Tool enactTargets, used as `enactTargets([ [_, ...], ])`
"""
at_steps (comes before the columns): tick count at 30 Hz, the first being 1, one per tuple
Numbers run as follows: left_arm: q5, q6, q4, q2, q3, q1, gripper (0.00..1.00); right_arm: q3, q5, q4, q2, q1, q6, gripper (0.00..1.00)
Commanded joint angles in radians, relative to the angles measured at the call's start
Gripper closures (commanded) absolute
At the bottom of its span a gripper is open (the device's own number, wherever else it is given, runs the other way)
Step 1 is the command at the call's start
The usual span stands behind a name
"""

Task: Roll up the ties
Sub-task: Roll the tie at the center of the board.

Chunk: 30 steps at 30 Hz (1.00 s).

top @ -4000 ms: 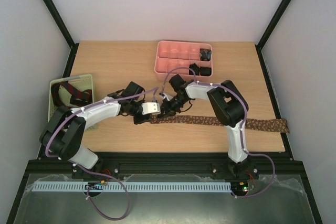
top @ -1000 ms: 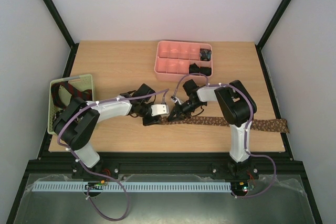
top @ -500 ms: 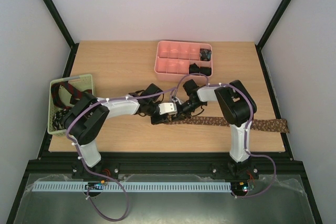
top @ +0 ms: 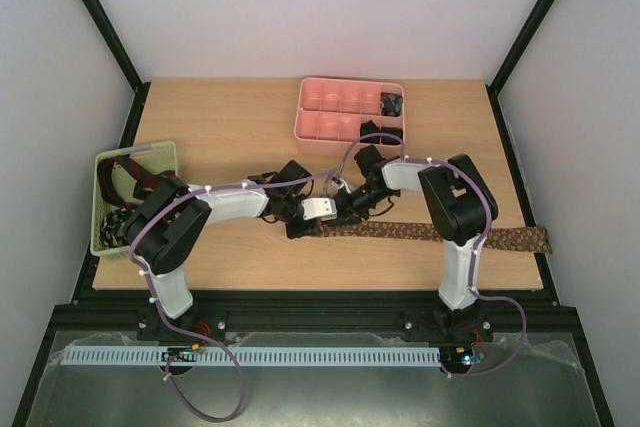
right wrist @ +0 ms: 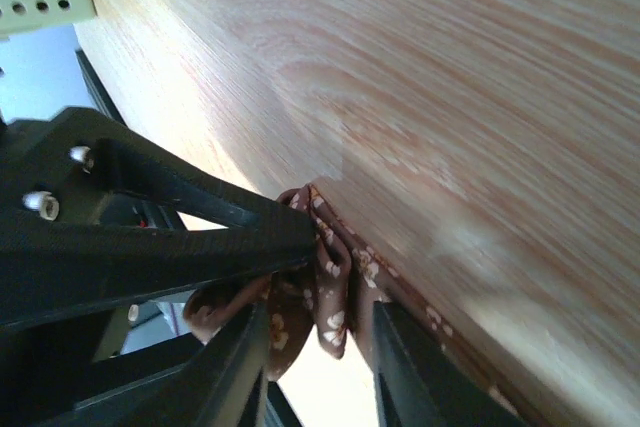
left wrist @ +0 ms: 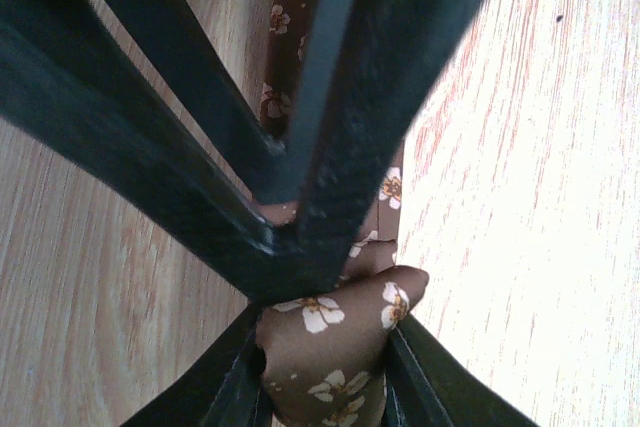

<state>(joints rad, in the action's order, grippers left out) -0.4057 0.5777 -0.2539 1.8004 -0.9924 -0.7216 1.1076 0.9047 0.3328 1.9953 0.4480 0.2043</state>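
A brown tie (top: 440,234) with tiny pale flowers lies along the table's near edge, its right end at the right rim. Its left end is bunched into a small roll. My left gripper (top: 312,228) is shut on that roll (left wrist: 335,332), which fills the gap between its fingers (left wrist: 420,382). My right gripper (top: 336,217) meets it from the right; its fingers (right wrist: 395,357) close on the tie's folds (right wrist: 330,282). Other ties lie in the green basket (top: 165,152), one of them red-striped (top: 145,184). Black coils (top: 388,131) sit in the pink tray (top: 315,132).
The left gripper's black body (right wrist: 150,237) fills the left of the right wrist view. The pink tray stands at the table's back, just behind both grippers. The basket sits at the left edge beside the left arm's elbow.
Both grippers have shifted to the right along the tie. The tie's flat left part has grown shorter as its end gathered between them. The left arm has stretched further across.
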Motion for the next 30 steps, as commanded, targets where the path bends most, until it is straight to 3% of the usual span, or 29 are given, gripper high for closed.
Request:
enactTargets([
  [1,-0.003,-0.001,-0.044,0.019,-0.015,-0.006,0.71,-0.008,0.015,0.055,-0.079,-0.014,-0.007,0.65],
  [6,-0.019,-0.017,-0.051,0.041,-0.045,-0.006,0.7,-0.058,0.088,-0.055,-0.098,-0.011,0.068,0.64],
  [18,-0.03,-0.041,-0.052,0.055,-0.053,-0.001,0.7,-0.064,0.06,-0.071,-0.001,-0.001,0.017,0.71],
  [23,-0.037,-0.055,-0.047,0.055,-0.057,0.004,0.69,-0.077,0.045,-0.073,-0.005,0.0,-0.005,0.97],
  [25,-0.047,-0.066,-0.03,0.042,-0.05,0.016,0.63,-0.078,0.028,-0.059,-0.003,0.0,-0.025,0.99],
  [28,-0.091,-0.07,0.032,-0.015,-0.005,0.041,0.4,-0.083,0.011,-0.056,-0.009,-0.002,-0.031,0.99],
  [30,-0.101,-0.061,0.087,-0.057,0.039,0.04,0.33,-0.082,0.013,-0.055,-0.013,-0.002,-0.029,0.99],
])
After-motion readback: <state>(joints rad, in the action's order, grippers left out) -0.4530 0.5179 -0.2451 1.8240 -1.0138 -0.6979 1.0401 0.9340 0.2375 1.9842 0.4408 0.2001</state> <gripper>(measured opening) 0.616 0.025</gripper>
